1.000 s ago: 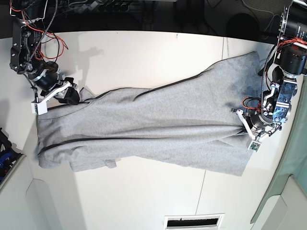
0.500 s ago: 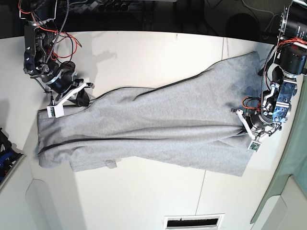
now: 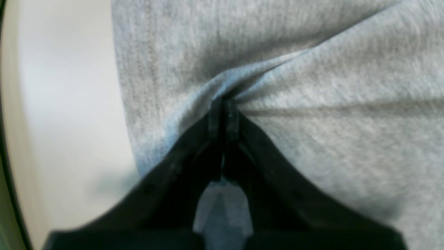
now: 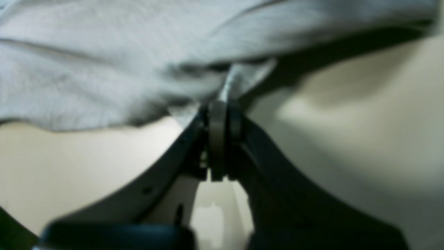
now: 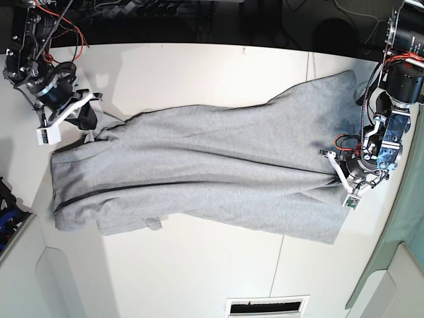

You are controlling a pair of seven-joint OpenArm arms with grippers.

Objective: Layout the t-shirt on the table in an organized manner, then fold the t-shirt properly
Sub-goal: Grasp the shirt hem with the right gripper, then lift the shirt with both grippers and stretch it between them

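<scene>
The light grey t-shirt [image 5: 212, 172] lies stretched lengthwise across the white table [image 5: 199, 73], with creases and a small tab sticking out at its near edge. My right gripper [image 5: 91, 130] is at the shirt's far-left corner, shut on it. In the right wrist view the gripper [image 4: 222, 104] pinches that corner of the t-shirt [image 4: 104, 62], which hangs lifted above the table [image 4: 347, 121] and casts a shadow. My left gripper [image 5: 333, 172] is shut on a bunched fold at the shirt's other end. The left wrist view shows it [image 3: 223, 106] clamping the t-shirt [image 3: 312, 86]. No lettering shows.
A thin dark seam [image 5: 309, 66] crosses the table on the right. A white vent grille [image 5: 268, 306] sits at the near edge. Dark equipment and cables [image 5: 165, 10] run along the far edge. A blue item [image 5: 6, 212] lies off the left side.
My right gripper has closed on the shirt's far-left corner and lifted it a little. The left arm has held still.
</scene>
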